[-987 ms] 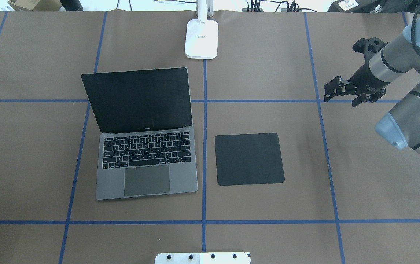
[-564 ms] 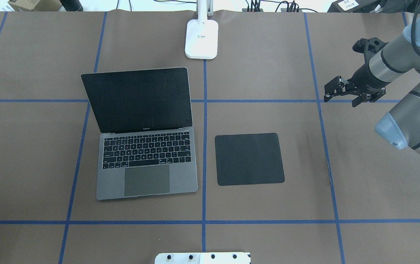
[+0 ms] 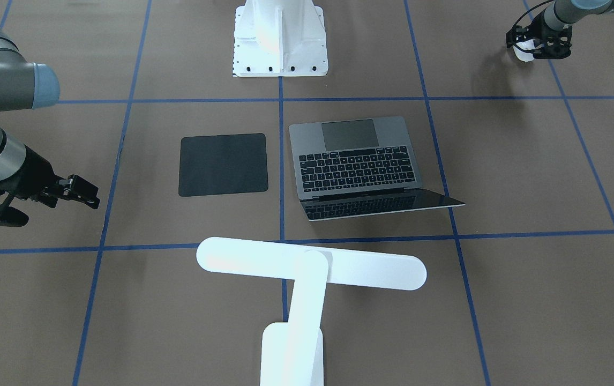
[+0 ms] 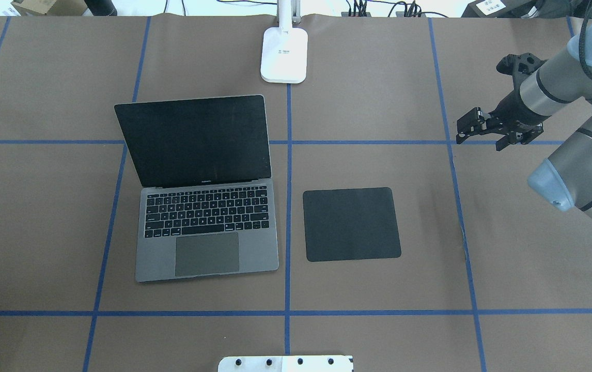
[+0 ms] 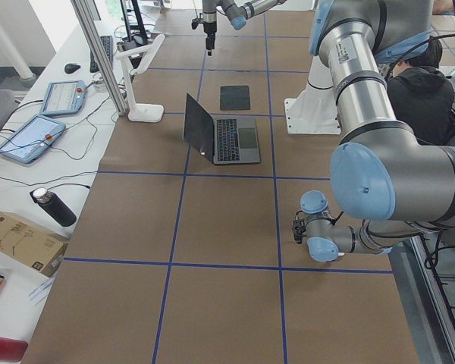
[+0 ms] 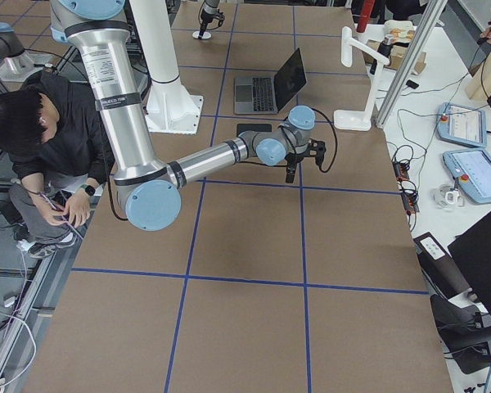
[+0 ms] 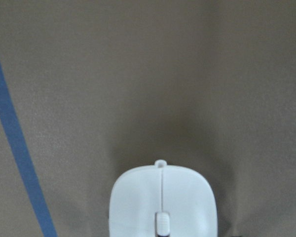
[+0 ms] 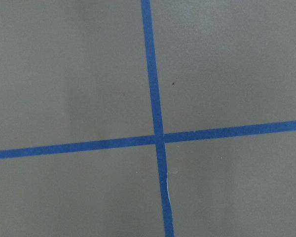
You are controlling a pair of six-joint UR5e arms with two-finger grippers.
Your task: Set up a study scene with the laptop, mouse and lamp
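You'll find the mouse [image 7: 163, 202] between the left gripper's jaws, out toward the robot's left end of the table [image 4: 378, 103]. It is close to the robot's edge and well apart from the laptop [image 4: 207, 235]. Your left arm [image 5: 379, 174] is folded low, with its forearm lying along that edge and the wrist turned so the gripper points down at the brown cover. The gripper is just starting to close around the mouse. A sliver of white shows inside its black frame in the front-facing view, and the left wrist camera has the mouse's rounded front and grey centre line at bottom middle. A soft shadow lies on the cover beyond it. You cannot tell for certain whether the mouse is clear of the surface.

The laptop sits open facing the robot, its dark screen tilted back, just to the robot's left of the centre tape line. The black mat [image 4: 352, 224] lies flat just beside it on the other side of that line. The lamp [image 4: 284, 54] stands at the far edge on the centre line, its bar head reaching across above the cover beyond the laptop.

Your right arm [image 4: 559, 88] reaches in from the robot's right. The right gripper [image 3: 90, 195] points down over a crossing of blue tape [image 8: 158, 138], well off to the side of the mat. Its jaws are spread apart and hold nothing.
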